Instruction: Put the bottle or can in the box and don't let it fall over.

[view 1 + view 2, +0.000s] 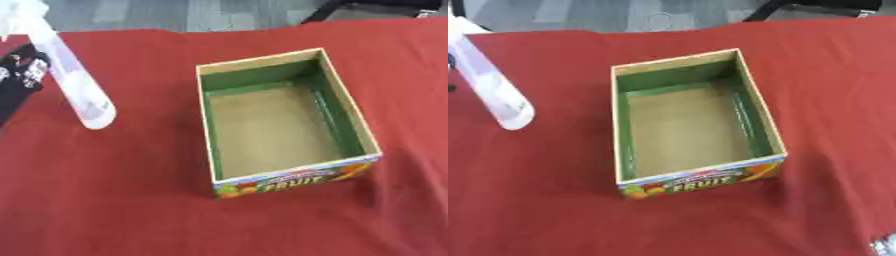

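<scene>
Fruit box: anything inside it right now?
No. The open cardboard fruit box with green inner walls shows only its bare tan floor. The clear plastic bottle is outside, to its left, standing on the table with the black left hand beside it.

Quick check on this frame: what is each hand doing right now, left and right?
Left hand: at the left edge beside the white bottle; grip cannot be told.
Right hand: only a sliver at the lower right corner; cannot be told.

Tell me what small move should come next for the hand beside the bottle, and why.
Probably move the hand onto the standing bottle and grip it. The left hand is beside it at the view's left edge, the bottle's base off to the left of the box, which stands open with nothing inside. The right hand barely shows at a lower corner.
</scene>
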